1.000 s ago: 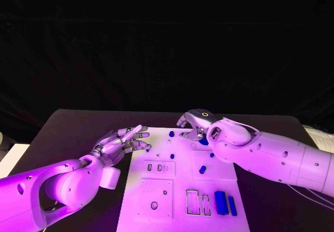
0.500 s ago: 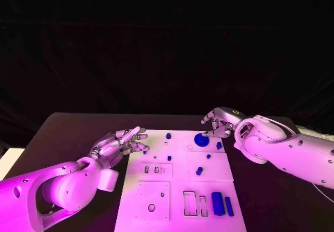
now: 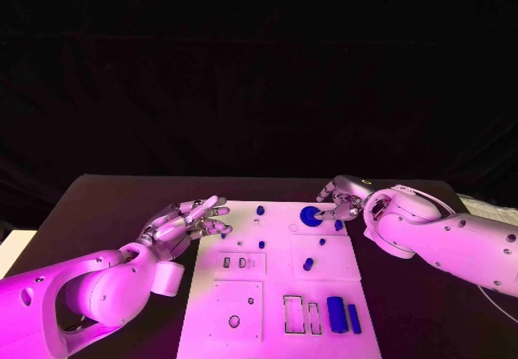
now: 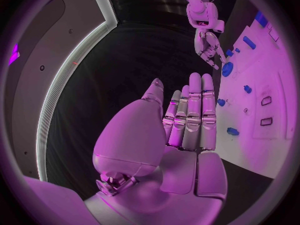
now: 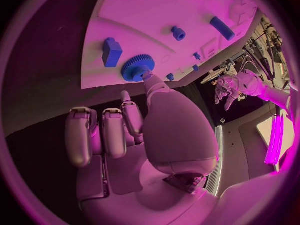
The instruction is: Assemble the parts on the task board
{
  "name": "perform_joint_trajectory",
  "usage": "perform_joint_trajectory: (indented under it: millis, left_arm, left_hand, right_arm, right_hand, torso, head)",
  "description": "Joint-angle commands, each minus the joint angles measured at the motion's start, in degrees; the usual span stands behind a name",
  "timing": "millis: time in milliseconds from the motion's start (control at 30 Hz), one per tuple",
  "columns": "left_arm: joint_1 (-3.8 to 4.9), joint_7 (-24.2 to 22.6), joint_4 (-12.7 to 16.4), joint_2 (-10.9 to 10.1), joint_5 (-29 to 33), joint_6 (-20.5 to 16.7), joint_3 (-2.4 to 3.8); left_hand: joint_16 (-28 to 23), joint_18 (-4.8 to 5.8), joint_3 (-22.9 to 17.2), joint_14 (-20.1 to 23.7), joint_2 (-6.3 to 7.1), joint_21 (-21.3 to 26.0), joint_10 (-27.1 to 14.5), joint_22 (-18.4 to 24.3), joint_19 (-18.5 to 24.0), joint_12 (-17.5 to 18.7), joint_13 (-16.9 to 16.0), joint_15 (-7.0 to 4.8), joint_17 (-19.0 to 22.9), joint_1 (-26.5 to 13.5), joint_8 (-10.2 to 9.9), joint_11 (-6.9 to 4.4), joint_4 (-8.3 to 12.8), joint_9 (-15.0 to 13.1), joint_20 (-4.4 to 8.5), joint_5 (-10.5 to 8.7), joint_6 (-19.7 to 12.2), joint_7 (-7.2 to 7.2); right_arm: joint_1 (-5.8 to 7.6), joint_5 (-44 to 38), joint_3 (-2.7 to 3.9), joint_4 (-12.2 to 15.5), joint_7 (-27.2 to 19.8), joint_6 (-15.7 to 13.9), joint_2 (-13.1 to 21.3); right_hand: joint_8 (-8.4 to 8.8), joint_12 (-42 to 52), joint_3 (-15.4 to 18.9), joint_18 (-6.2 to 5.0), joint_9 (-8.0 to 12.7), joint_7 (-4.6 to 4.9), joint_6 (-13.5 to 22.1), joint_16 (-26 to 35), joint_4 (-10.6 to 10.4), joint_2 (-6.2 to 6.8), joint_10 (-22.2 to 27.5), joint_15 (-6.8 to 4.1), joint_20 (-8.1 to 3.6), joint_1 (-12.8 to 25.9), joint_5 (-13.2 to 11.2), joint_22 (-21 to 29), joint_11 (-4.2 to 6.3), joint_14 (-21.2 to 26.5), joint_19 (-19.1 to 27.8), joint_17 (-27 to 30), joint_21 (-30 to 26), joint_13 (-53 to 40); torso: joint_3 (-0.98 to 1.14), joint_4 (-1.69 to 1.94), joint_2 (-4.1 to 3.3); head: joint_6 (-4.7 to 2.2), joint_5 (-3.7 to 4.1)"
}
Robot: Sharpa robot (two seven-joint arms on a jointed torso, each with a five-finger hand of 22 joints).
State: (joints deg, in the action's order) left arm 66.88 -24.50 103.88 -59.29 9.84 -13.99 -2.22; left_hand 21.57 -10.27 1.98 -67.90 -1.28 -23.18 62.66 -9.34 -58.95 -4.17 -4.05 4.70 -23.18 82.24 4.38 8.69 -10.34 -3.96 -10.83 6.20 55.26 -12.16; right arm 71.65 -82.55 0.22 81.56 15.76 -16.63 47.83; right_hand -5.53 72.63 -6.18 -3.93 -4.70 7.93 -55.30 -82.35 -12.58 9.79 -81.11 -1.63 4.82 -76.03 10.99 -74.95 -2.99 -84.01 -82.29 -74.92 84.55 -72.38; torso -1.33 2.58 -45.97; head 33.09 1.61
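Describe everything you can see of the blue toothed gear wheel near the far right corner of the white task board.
The blue toothed gear wheel is a flat round disc, plastic by its look, with fine teeth all round its rim. It lies flat on the white task board near its far right corner, beside a small blue block. A fingertip of the right hand rests at its edge; the wrist view does not settle whether it is gripped or only touched.
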Motion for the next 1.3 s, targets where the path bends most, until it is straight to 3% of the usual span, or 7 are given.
perform_joint_trajectory:
  millis: [33, 467, 1000, 1300]
  left_arm:
    - [0.06, -0.4, 0.1, 0.0, 0.1, 0.4, 0.04]
    - [0.06, -0.3, 0.0, 0.0, 0.1, 0.4, 0.04]
    - [0.06, -0.1, -0.1, 0.0, 0.1, 0.4, 0.04]
    - [0.06, 0.0, -0.2, 0.1, 0.1, 0.5, 0.04]
  left_hand:
    - [-0.2, -0.04, -0.1, 0.6, -0.11, 0.2, -0.3, 0.1, 0.4, 0.2, 0.0, 0.0, -0.1, 0.2, -0.3, -0.03, 0.3, 0.0, 0.14, 0.12, -0.3, -0.24]
    - [-0.2, -0.04, -0.1, 0.6, -0.11, 0.2, -0.3, 0.1, 0.4, 0.2, 0.0, 0.0, -0.1, 0.2, -0.3, -0.03, 0.3, 0.0, 0.14, 0.12, -0.3, -0.24]
    - [-0.2, -0.05, -0.1, 0.7, -0.17, 0.2, -0.3, 0.1, 0.5, 0.2, 0.0, 0.0, -0.1, 0.3, -0.4, -0.03, 0.4, 0.0, 0.12, 0.13, -0.3, -0.23]
    - [-0.2, -0.05, -0.1, 0.7, -0.18, 0.2, -0.3, 0.1, 0.5, 0.2, 0.0, 0.0, -0.1, 0.3, -0.4, -0.03, 0.4, 0.0, 0.11, 0.13, -0.3, -0.22]
  right_arm:
    - [-0.21, 0.6, -0.02, -0.5, 1.1, 1.8, -0.5]
    - [-0.49, -0.4, -0.06, -0.5, 0.4, 1.5, -1.5]
    - [-0.56, -2.1, -0.07, 0.1, -0.7, -1.2, -1.6]
    - [-0.62, -2.2, -0.09, -0.3, -1.0, -0.6, -2.4]
  right_hand:
    - [-0.46, 1.5, 0.1, 1.2, -0.1, 0.09, 0.0, -0.6, -0.4, -0.13, -0.9, 0.28, 0.02, -0.9, 0.4, -2.5, 0.04, -3.7, -0.7, -1.1, 0.5, -1.6]
    - [-1.05, 6.2, 0.2, 1.51, -0.2, 0.1, -0.5, -3.5, -0.4, -0.75, -2.9, 0.42, 0.14, -1.6, 0.8, -4.1, -0.03, -4.5, -1.6, -6.3, 1.2, -6.6]
    - [-1.12, 7.4, 0.3, 1.65, -0.2, 0.17, -0.4, -4.1, -0.2, -0.77, -3.4, 0.49, 0.19, -1.8, 1.0, -4.7, -0.11, -4.7, -2.0, -7.5, 1.4, -7.9]
    - [-1.09, 7.5, 0.2, 1.7, -0.1, 0.2, -0.3, -4.3, -0.2, -0.87, -3.4, 0.52, 0.22, -1.9, 1.1, -5.0, -0.14, -4.7, -2.1, -7.8, 1.5, -8.0]
  torso:
    - [-0.06, -0.05, -0.04]
    - [-0.06, -0.07, 0.03]
    - [-0.05, -0.04, 0.03]
    - [-0.08, -0.01, 0.0]
  head:
    - [0.19, -0.11]
    - [0.59, -0.35]
    - [0.49, -0.28]
    - [0.51, -0.27]
